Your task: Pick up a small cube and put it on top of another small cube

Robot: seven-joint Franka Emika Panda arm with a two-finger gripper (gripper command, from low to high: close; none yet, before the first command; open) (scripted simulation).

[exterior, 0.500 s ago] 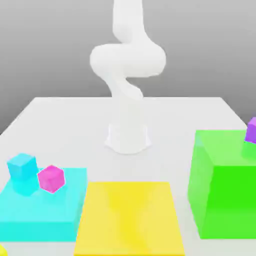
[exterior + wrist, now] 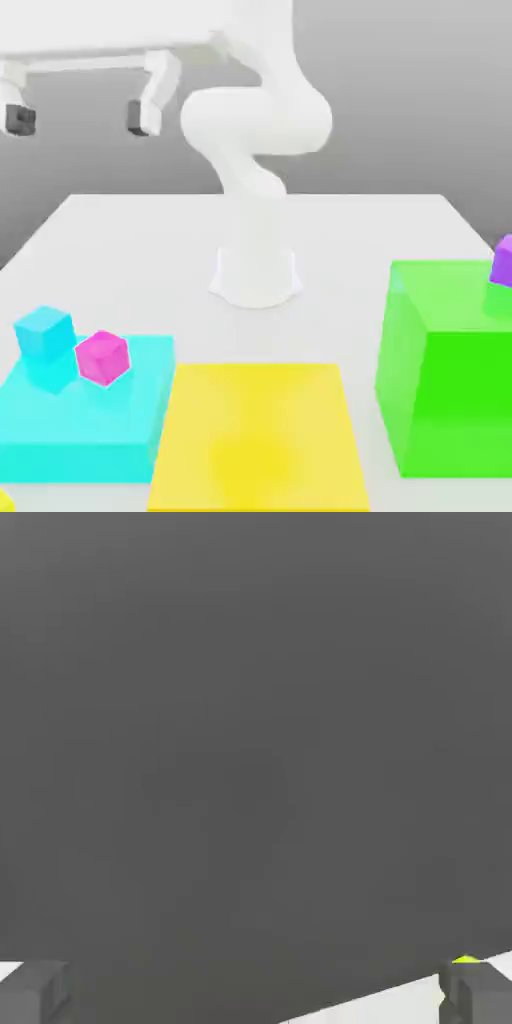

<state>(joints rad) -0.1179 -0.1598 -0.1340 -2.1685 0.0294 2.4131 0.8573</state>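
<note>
A sliver of the small yellow cube [image 2: 3,501] peeks in at the bottom corner of the exterior view's left; it also shows as a yellow speck [image 2: 465,959] beside one fingertip [image 2: 478,994] in the hand view. A small cyan cube [image 2: 44,334] and a small magenta cube [image 2: 102,357] rest on a flat cyan block [image 2: 90,425]. A small purple cube [image 2: 503,260] sits on the tall green block [image 2: 450,380]. My gripper [image 2: 79,117] hangs high over the table's left side, open, nothing between its fingers.
A large flat yellow block [image 2: 260,435] lies at the front middle, between the cyan and green blocks. The arm's white base [image 2: 256,275] stands at the centre of the white table [image 2: 130,240].
The hand has swung into the exterior view's upper left; half a second ago it was out of frame. The cubes and blocks have not moved.
</note>
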